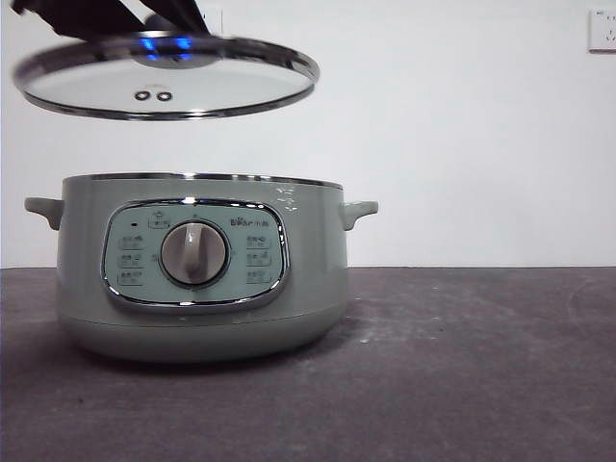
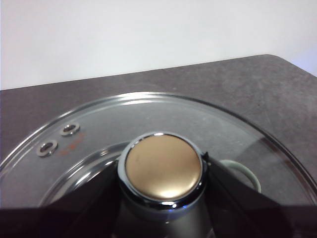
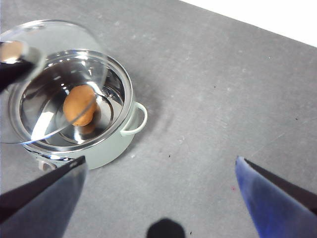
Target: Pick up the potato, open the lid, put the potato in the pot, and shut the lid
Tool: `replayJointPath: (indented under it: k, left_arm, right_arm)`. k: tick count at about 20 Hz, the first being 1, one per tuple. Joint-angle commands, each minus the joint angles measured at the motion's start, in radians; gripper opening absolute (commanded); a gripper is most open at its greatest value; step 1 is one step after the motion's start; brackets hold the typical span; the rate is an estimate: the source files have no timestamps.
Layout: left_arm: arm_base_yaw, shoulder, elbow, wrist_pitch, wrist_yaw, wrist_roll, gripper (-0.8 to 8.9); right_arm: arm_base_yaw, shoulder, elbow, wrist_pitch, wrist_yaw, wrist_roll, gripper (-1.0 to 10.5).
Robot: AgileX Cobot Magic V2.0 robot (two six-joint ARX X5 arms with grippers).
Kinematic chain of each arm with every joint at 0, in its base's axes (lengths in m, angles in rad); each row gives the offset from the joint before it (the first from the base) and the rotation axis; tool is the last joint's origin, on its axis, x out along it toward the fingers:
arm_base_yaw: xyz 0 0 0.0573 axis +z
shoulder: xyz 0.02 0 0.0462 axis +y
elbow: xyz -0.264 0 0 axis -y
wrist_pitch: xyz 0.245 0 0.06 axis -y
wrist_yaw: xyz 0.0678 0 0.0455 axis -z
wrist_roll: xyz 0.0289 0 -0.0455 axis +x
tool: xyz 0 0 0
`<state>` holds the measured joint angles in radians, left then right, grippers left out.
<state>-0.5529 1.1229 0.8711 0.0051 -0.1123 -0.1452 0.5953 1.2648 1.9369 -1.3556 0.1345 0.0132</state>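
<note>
The pale sage-green pot [image 1: 202, 289] stands on the table, left of centre, its panel and dial facing the front camera. In the right wrist view the pot [image 3: 115, 148] is open and the orange-brown potato [image 3: 79, 105] lies on its shiny bottom. My left gripper [image 2: 163, 173] is shut on the knob [image 2: 162, 166] of the glass lid [image 2: 148, 111]. It holds the lid [image 1: 164, 87] in the air, slightly tilted, above the pot's left part. The lid [image 3: 44, 74] partly overlaps the pot's mouth. My right gripper [image 3: 161, 168] is open and empty, high above the table beside the pot.
The dark grey table [image 1: 462, 366] stretches to the right of the pot. A white wall stands behind it, with a socket [image 1: 603, 29] at the top right. One pot handle [image 2: 242, 173] shows through the lid's glass.
</note>
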Motion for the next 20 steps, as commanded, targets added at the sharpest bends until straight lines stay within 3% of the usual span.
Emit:
replayJointPath:
  k: [1, 11, 20]
  left_arm:
    - [-0.004, 0.04, 0.012, 0.084, 0.01, -0.013, -0.09]
    - [-0.004, 0.214, 0.012, 0.171, 0.008, -0.013, -0.09]
    - [-0.003, 0.264, 0.012, 0.101, -0.026, -0.006, -0.09]
  right_arm:
    - [0.0, -0.003, -0.002, -0.015, 0.003, 0.016, 5.0]
    - [0.0, -0.003, -0.002, -0.015, 0.003, 0.016, 5.0]
    - [0.0, -0.003, -0.002, -0.015, 0.003, 0.016, 5.0]
